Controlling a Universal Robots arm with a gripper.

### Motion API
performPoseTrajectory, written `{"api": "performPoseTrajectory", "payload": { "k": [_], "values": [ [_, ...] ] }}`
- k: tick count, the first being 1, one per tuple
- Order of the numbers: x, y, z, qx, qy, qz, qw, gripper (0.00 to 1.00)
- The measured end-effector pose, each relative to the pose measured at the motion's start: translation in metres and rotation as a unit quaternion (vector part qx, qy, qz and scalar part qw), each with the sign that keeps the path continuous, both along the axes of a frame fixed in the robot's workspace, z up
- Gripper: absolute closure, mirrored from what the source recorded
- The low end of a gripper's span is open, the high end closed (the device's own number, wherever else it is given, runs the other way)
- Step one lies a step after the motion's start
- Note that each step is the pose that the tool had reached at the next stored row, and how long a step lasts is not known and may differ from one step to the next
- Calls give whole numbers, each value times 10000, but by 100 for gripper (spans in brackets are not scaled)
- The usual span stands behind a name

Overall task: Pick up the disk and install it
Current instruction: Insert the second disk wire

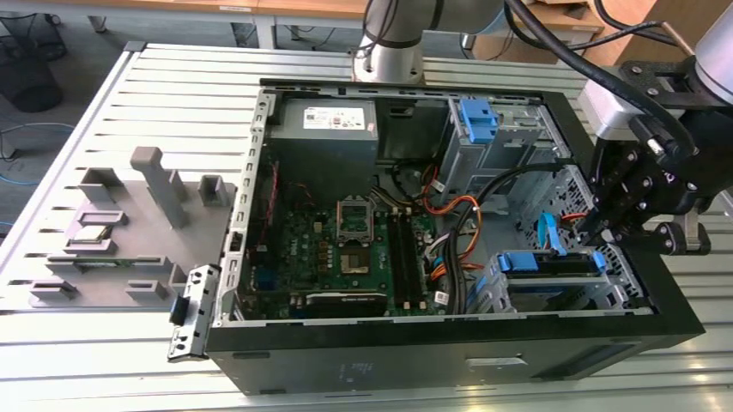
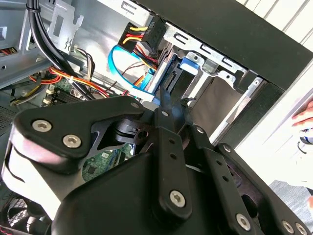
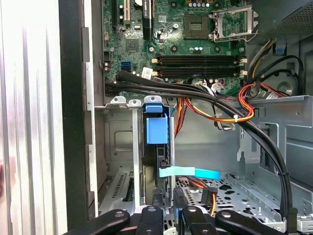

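Observation:
The disk [image 1: 552,264], framed by its blue caddy, sits in the lower drive cage of the open computer case [image 1: 458,330], at the exterior view's right. In the first wrist view the disk [image 3: 157,128] stands edge-on in the cage slot with its blue tab toward the motherboard. My gripper [image 1: 598,233] hangs over the cage's outer end. Its fingertips [image 3: 156,198] are part open above the cage, so the gripper [image 3: 167,193] is not shut on the disk. In the second wrist view the gripper [image 2: 164,100] points at the blue caddy [image 2: 188,66].
A thick black cable bundle [image 3: 195,95] crosses above the cage, beside orange and red wires [image 3: 244,105] and a light-blue flat cable [image 3: 188,172]. A lone blue bracket [image 1: 475,120] sits in the upper bay. Grey fixtures [image 1: 126,215] stand on the slotted table. A hand [image 2: 305,117] shows outside the case.

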State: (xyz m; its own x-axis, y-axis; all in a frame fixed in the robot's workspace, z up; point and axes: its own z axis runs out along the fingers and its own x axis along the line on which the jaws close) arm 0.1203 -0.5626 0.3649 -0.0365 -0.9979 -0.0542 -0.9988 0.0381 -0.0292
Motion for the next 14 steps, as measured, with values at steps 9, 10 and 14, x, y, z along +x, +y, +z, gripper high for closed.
{"api": "performPoseTrajectory", "payload": {
  "k": [9, 10, 14],
  "values": [
    [6, 16, 1, -1, 0, 0, 10000, 76],
    [8, 19, 1, -1, 0, 0, 10000, 76],
    [32, 34, 0, 0, 0, 0, 10000, 76]
  ]
}}
